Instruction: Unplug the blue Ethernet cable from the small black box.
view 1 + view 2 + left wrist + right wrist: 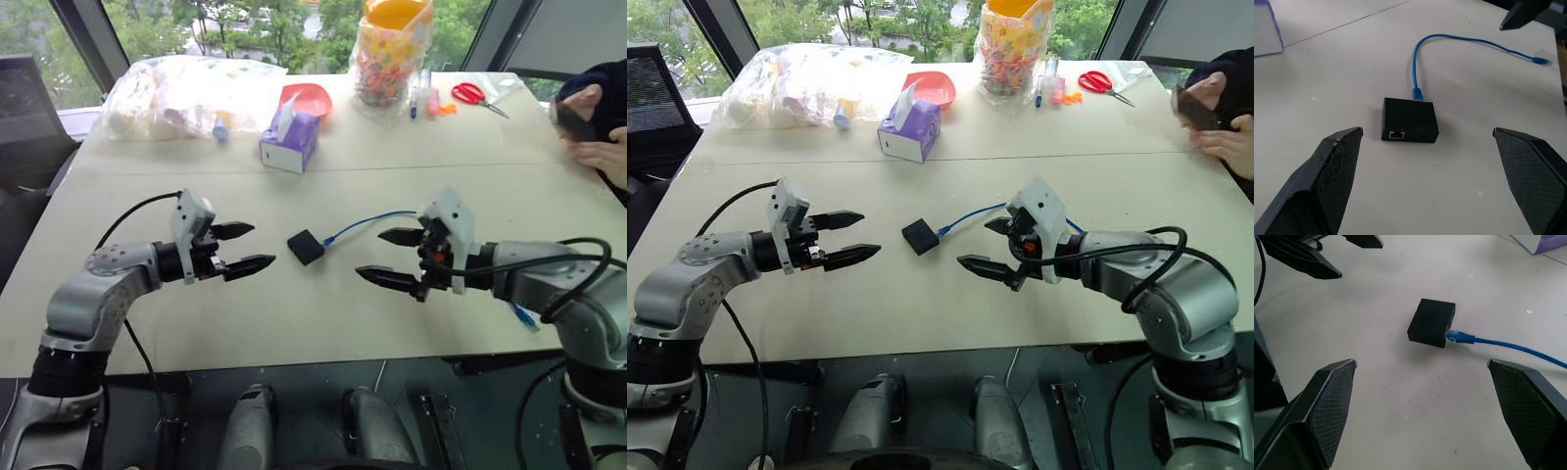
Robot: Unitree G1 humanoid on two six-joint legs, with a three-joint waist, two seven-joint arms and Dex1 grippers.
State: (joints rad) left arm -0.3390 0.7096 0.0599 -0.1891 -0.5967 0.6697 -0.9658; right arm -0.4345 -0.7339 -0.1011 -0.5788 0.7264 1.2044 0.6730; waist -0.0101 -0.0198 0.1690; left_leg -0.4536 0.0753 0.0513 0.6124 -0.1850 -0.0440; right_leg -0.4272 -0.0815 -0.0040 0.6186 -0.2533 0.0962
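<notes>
The small black box (306,247) lies flat on the pale table, midway between my two grippers. The blue Ethernet cable (367,219) is plugged into the side of the box (1431,323) that faces my right arm, and it curves away behind my right gripper. Its plug (1455,337) sits in the port. The cable's other end (1540,60) lies loose on the table. My left gripper (260,245) is open, a short way left of the box. My right gripper (370,254) is open too, just right of the box and hovering in front of the cable. Neither one touches anything.
A purple tissue box (290,140), a full plastic bag (181,93), a red bowl (309,98), a jar of colourful bits (392,54) and red scissors (472,94) sit at the back. A person's hands (593,132) are at the far right. The table's front edge (294,362) is close below the grippers.
</notes>
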